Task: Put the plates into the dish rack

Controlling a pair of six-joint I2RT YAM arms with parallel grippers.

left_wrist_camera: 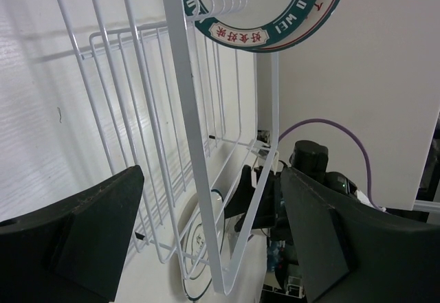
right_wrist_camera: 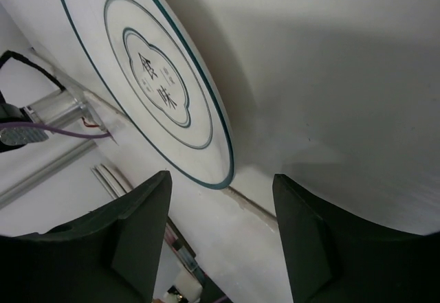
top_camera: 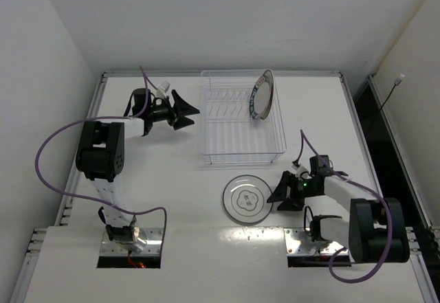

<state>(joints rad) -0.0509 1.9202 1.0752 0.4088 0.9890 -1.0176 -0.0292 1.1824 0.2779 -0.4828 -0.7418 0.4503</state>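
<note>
Two tools are shown, both with their jaws apart and nothing gripped. The right tool [top_camera: 276, 190] is held low over the worktop [top_camera: 172, 172], pointing at the right edge of the thin-ringed plate [top_camera: 246, 198], which lies flat in front of the dish rack [top_camera: 244, 156]. In the right wrist view, the plate's rim is seen just ahead of the gap between the two dark fingers [right_wrist_camera: 137, 238]. No contact with either finger can be made out, and the plate's far side is cut off by the frame. Its centre motif is seen to hold two characters inside a lobed outline.

The left tool [top_camera: 187, 113] is held wide open just beside the left wall of the dish rack, apart from it. In the left wrist view, the rack's white wires fill the space between the fingers. Through them, the thin-ringed plate and the right arm [left_wrist_camera: 313, 172] are only partly visible.

Two lettered-rim plates stand on edge in the rack's far right corner. Only their lower arcs are caught by the left wrist camera, and the lettering on the dark band is large enough to read.
</note>
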